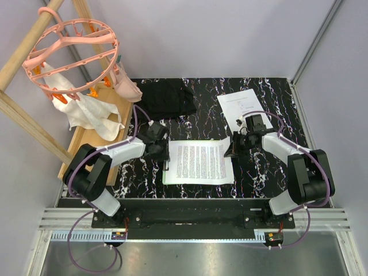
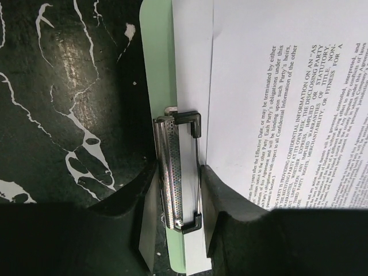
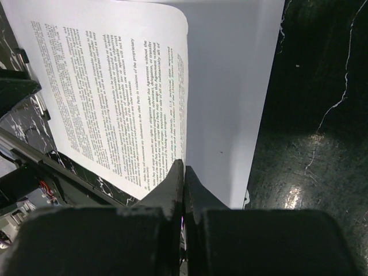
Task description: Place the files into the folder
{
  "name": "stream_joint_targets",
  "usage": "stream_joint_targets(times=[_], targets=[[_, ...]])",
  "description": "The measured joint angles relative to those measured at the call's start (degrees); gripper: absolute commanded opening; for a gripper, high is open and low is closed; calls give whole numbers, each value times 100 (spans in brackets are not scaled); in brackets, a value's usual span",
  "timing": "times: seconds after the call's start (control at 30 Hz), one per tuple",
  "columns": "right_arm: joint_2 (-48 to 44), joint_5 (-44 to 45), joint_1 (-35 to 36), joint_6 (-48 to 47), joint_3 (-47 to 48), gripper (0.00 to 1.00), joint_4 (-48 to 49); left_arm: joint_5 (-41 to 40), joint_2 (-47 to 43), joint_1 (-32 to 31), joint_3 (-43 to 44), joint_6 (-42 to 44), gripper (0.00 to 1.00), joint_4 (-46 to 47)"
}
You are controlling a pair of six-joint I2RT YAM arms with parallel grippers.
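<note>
The light-green folder (image 1: pixel 166 174) lies at the table's middle; in the left wrist view its green edge (image 2: pixel 156 69) shows beside a blank white sheet (image 2: pixel 191 69). My left gripper (image 1: pixel 163 150) (image 2: pixel 179 169) is shut on the folder's metal clip (image 2: pixel 171 172), one finger on each side. A printed sheet (image 1: pixel 198 161) (image 2: pixel 276 86) lies over the blank one, its edge just right of the clip. My right gripper (image 1: pixel 233 150) (image 3: pixel 184 169) is shut on the printed sheet's (image 3: pixel 115 86) right edge and lifts it off the blank sheet (image 3: pixel 230 86).
Another printed sheet (image 1: pixel 244 106) lies at the back right. A black fabric piece (image 1: pixel 167 98) lies at the back middle. A white rag (image 1: pixel 92 115) and a pink round hanger (image 1: pixel 72 54) hang on a wooden frame at the left.
</note>
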Motion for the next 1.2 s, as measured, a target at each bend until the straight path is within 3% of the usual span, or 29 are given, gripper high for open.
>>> stream_joint_targets(times=[0.3, 0.6, 0.8, 0.93, 1.03, 1.07, 1.2], targets=[[160, 66, 0, 28, -48, 0, 85, 737, -201, 369, -461, -22, 0, 848], [321, 498, -2, -70, -20, 0, 81, 892, -387, 439, -826, -26, 0, 1427], [345, 428, -2, -96, 39, 5, 92, 907, -391, 446, -837, -26, 0, 1453], [345, 293, -2, -52, 39, 28, 133, 905, -374, 446, -807, -28, 0, 1412], [345, 221, -2, -13, 39, 40, 181, 903, -332, 446, -743, -31, 0, 1329], [345, 201, -2, -13, 39, 51, 201, 903, -317, 446, -715, -37, 0, 1296], [291, 249, -2, 9, 48, 71, 188, 881, -232, 446, -595, -50, 0, 1165]])
